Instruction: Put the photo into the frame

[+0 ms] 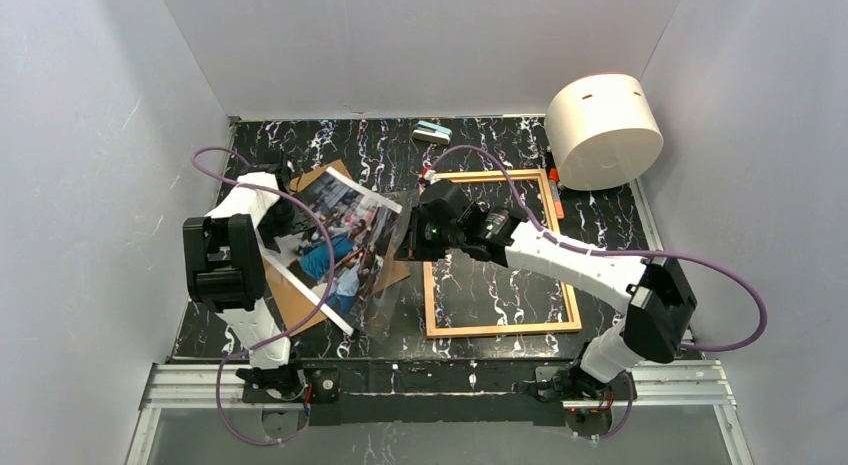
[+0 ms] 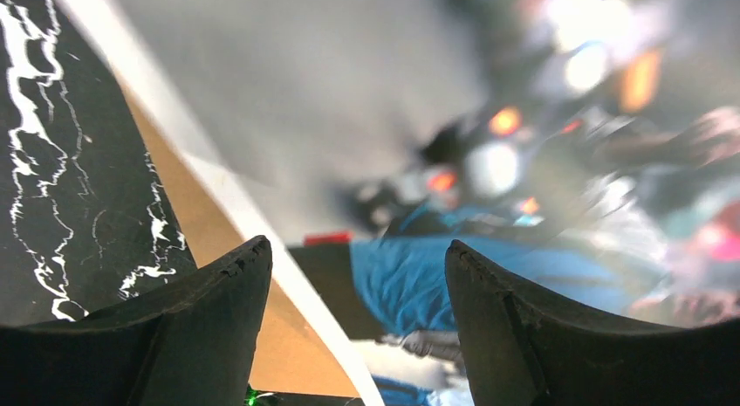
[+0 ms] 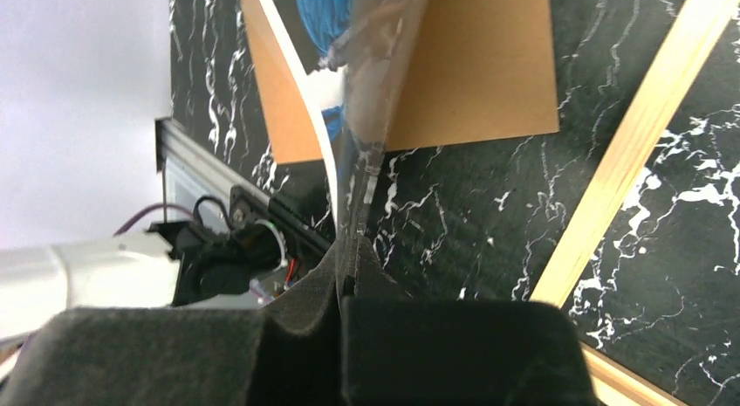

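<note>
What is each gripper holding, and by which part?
Right gripper pinches the clear sheet at its edge; left gripper is open, holding nothing.

The left arm [image 1: 243,200] and right arm [image 1: 575,260] have white shells, black joint blocks, black wedge-shaped fingers [image 2: 209,336] and purple cables [image 1: 762,307], the right arm's looping out toward 3 o'clock.

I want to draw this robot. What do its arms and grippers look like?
The left arm and right arm are white tubes with black joints. A purple cable loops along each. The left gripper and right gripper have black wedge-shaped fingers.
</note>
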### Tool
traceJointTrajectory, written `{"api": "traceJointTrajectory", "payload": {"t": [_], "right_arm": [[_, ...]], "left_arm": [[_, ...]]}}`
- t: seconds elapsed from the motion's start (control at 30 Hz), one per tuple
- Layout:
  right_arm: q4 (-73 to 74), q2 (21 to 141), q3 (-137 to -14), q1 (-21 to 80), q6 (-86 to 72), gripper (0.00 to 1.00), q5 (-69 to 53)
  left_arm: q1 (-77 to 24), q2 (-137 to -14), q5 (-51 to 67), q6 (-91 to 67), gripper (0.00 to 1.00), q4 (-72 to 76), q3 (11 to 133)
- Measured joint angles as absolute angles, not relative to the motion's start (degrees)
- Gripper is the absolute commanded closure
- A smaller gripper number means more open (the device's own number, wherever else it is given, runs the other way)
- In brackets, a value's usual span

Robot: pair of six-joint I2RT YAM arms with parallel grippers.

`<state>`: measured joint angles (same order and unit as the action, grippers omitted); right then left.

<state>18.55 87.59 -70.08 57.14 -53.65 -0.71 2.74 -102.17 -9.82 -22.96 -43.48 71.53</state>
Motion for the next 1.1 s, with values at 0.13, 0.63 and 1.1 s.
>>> {"api": "traceJointTrajectory", "payload": {"t": [0.13,0.63,1.1], "right_arm": [[25.26,87.53,-76.27,57.30,-48.84,0.99,-2.83],[38.30,85.27,-83.94,56.60,-42.59,0.99,16.12],[38.41,82.02,-91.13,40.75,-34.61,0.99,18.59]], "left_arm": [[3.53,-102.17,-10.35,-22.94,0.26,-43.24,72.51],[4.01,-102.59,-10.48,-22.35,0.27,-40.23,68.82],[4.08,-107.28,-7.73,-23.83,0.23,-38.98,76.25]]}}
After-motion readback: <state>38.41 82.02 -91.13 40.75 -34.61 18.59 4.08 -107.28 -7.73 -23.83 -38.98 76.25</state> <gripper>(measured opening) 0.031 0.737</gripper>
